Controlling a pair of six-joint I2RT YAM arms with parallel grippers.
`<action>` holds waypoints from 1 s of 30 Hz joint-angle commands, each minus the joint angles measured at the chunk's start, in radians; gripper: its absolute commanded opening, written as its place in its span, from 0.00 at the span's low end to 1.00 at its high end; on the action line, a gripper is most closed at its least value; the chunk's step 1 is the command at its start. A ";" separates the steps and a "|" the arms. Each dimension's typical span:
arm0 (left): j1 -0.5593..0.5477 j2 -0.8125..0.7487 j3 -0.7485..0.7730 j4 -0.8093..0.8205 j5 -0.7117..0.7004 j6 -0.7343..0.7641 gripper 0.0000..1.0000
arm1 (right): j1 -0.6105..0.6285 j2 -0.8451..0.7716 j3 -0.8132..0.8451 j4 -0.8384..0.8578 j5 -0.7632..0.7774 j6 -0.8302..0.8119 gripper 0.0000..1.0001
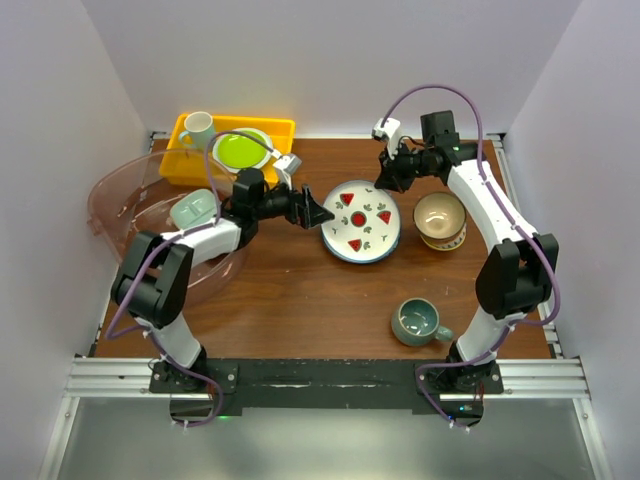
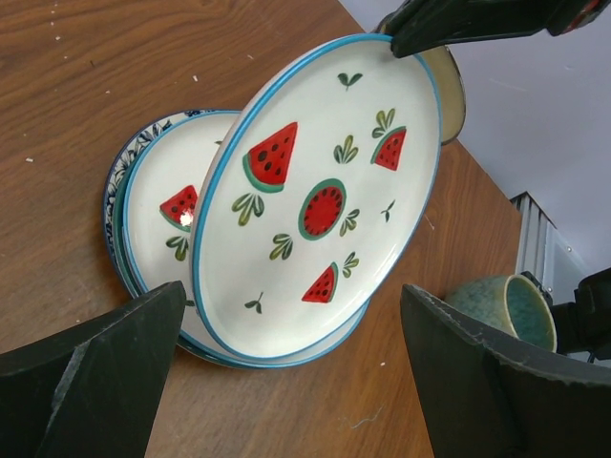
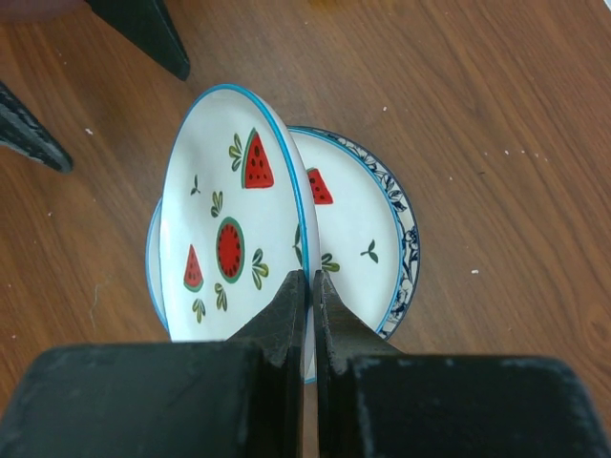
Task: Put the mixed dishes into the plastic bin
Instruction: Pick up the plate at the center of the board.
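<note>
1. From above, we see the right gripper (image 1: 385,182) at the far rim of the top plate (image 1: 360,220), mid-table, well apart from the plastic bin (image 1: 100,190) at the left edge.
2. Only the right wrist view settles the grip. The jaws are pinched tight on that rim, and the plate is tilted up on edge.
3. That view also uncovers the stack below, a second watermelon plate (image 3: 348,219) on a blue-patterned plate (image 3: 407,229).
4. The left gripper (image 1: 322,210) is spread wide and holds nothing. In its own camera the painted watermelon slices face us squarely.
5. The overhead alone shows the pale green tray (image 1: 193,208) lying in the bin.
6. It also shows the cream-tan bowl (image 1: 440,220) right of the plates, the teal mug (image 1: 417,322) nearer us, and a yellow tray (image 1: 180,165) holding a white mug (image 1: 197,128) and a lime-green plate (image 1: 240,150).
</note>
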 commanded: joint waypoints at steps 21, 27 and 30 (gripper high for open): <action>-0.019 0.213 0.202 0.104 0.089 0.011 0.54 | 0.012 -0.075 0.087 0.010 -0.147 0.032 0.00; -0.019 0.206 0.210 0.120 0.103 -0.007 0.22 | 0.012 -0.070 0.106 0.015 -0.154 0.061 0.00; -0.019 0.186 0.209 0.123 0.102 -0.027 0.06 | 0.012 -0.070 0.114 0.021 -0.162 0.089 0.00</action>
